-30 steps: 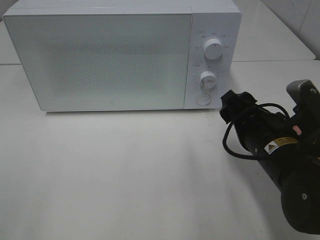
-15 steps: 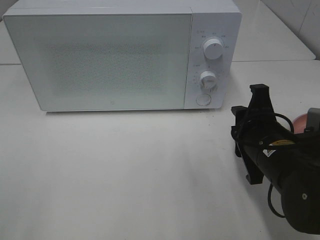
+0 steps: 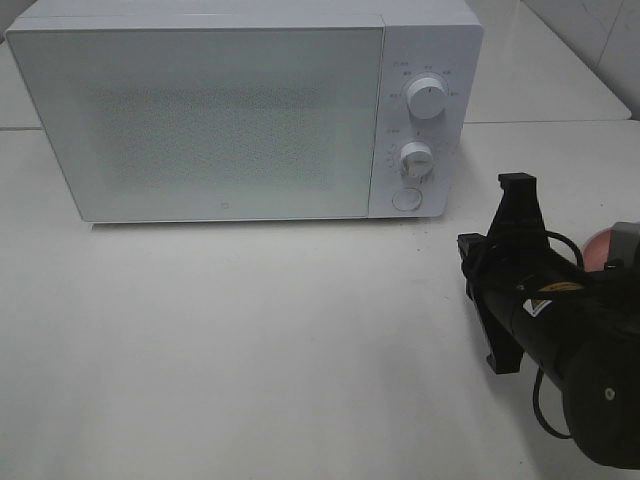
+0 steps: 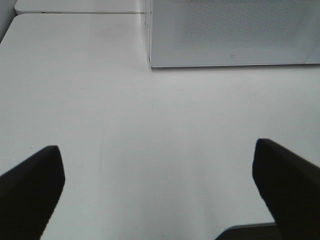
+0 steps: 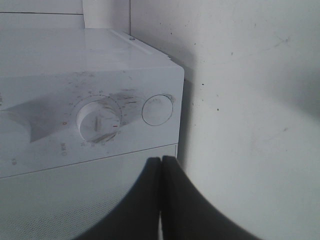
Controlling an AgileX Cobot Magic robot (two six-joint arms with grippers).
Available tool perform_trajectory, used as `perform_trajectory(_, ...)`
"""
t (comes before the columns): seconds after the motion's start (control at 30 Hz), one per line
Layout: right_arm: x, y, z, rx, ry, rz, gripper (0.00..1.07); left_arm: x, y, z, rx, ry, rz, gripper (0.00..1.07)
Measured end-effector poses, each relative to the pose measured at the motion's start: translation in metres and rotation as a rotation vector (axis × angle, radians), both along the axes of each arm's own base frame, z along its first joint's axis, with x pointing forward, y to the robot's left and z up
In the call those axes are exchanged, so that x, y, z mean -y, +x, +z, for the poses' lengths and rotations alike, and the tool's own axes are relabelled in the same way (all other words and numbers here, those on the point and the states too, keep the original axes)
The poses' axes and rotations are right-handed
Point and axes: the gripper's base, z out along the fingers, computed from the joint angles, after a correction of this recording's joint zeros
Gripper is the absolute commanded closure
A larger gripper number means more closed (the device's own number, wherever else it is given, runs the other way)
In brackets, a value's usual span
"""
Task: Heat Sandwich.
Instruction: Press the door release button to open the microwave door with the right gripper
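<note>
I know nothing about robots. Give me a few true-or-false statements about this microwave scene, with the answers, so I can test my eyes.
1. The microwave door is closed. True.
2. The right gripper holds a sandwich. False: its jaws are shut together on nothing, and no sandwich is in view.
3. The left gripper is open. True.
4. The microwave's panel has three knobs. False: it has an upper knob, a lower knob and a round button.

Right fingers (image 5: 146,205) together, left fingers (image 4: 30,190) apart
</note>
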Motion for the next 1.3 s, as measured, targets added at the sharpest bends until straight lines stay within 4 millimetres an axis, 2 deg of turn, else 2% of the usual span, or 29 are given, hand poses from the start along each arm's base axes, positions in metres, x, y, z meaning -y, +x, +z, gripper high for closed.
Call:
perform_trajectory(0.23, 0.001, 0.008, 0.001, 0.000, 0.000, 0.012, 1.07, 0.000, 0.000, 0.000, 0.000, 0.000, 0.000, 0.09)
perform_trajectory(0.63, -0.014, 0.047, -0.021, -0.035, 0.037, 0.031, 1.07, 0.000, 0.000, 0.000, 0.000, 0.000, 0.000, 0.09)
perform_trajectory(1.0, -0.016, 0.083, -0.027, -0.016, 0.047, 0.017, 1.07, 0.000, 0.000, 0.000, 0.000, 0.000, 0.000, 0.09)
perform_trajectory(1.17, -0.017, 0.102, -0.037, -0.038, 0.051, -0.004, 1.07, 0.000, 0.000, 0.000, 0.000, 0.000, 0.000, 0.09)
perform_trajectory(1.3, -0.017, 0.109, -0.043, -0.056, 0.053, -0.012, 1.07, 0.000, 0.000, 0.000, 0.000, 0.000, 0.000, 0.09)
